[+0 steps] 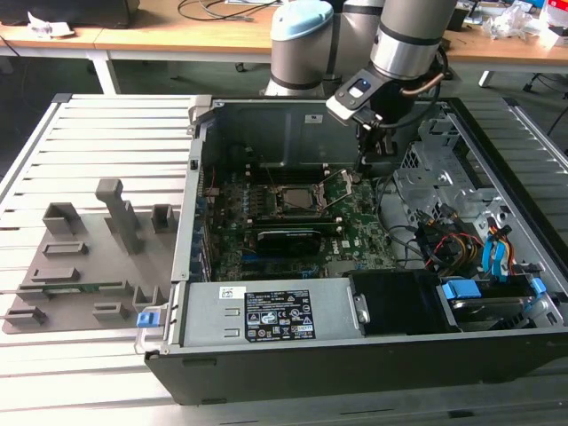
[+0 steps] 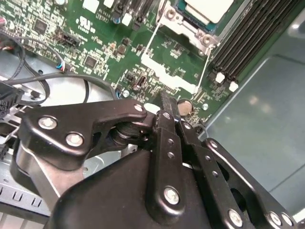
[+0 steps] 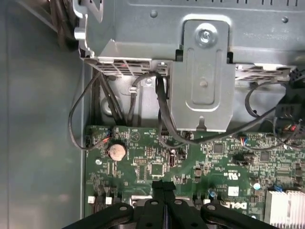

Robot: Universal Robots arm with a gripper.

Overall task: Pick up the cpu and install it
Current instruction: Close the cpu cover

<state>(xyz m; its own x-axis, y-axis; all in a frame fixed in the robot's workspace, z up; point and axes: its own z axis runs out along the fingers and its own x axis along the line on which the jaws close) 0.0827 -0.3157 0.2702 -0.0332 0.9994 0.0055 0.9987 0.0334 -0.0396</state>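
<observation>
You had very little print you could actually make out. In the exterior view, a large black label (image 1: pixel 278 315) with rows of white lettering and marks sat on the grey power supply housing (image 1: pixel 330 303) at the near side of the open computer case (image 1: pixel 355 373). A small white sticker (image 1: pixel 232 292) lay just beside it toward the exterior view's left, and the writing on both was too fine to read. Another small white sticker (image 1: pixel 312 116) sat on the case's far wall, equally illegible. In both wrist views, the green motherboard (image 3: pixel 143 167) carried white printed markings and tiny component codes, only the DELL logo and the UL-style mark legible with certainty.
</observation>
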